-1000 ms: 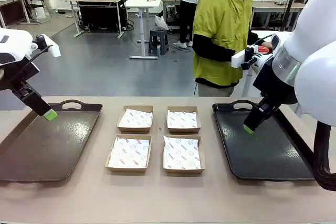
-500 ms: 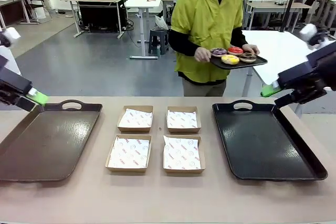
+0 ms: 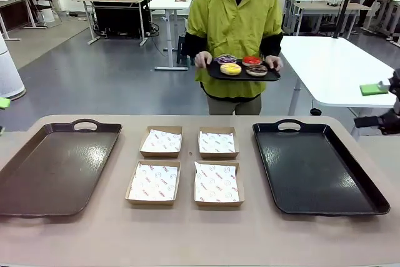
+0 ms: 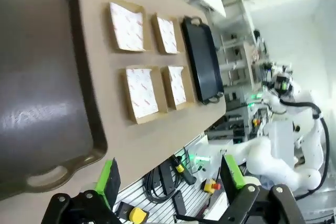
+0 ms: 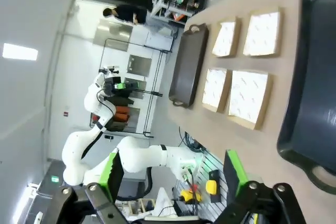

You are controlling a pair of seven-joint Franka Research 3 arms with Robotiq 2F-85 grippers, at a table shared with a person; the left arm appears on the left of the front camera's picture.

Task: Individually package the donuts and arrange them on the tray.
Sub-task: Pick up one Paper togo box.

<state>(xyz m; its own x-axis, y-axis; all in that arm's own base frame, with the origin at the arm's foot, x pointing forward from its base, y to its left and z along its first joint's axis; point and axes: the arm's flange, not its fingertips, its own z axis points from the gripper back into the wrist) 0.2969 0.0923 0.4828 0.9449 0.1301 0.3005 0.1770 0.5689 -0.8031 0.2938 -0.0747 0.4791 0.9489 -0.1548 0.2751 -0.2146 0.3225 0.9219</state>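
Packing has not begun: the four donuts (image 3: pixel 230 69) sit on a small dark tray (image 3: pixel 242 77) in the person's hands (image 3: pixel 201 60), beyond the boxes (image 3: pixel 154 183) and off the table (image 3: pixel 200 236) (no box holds one yet). The left gripper (image 4: pixel 169 176) and the right gripper (image 5: pixel 173 170) hang out to either side of the boxes, each with fingers (image 4: pixel 108 177) spread and nothing between them; the right one, cut by the front view's edge, seems raised above the table. Next, I judge, the donuts must come within reach near the boxes, so a gripper can take one by its rim and lower it into a box.
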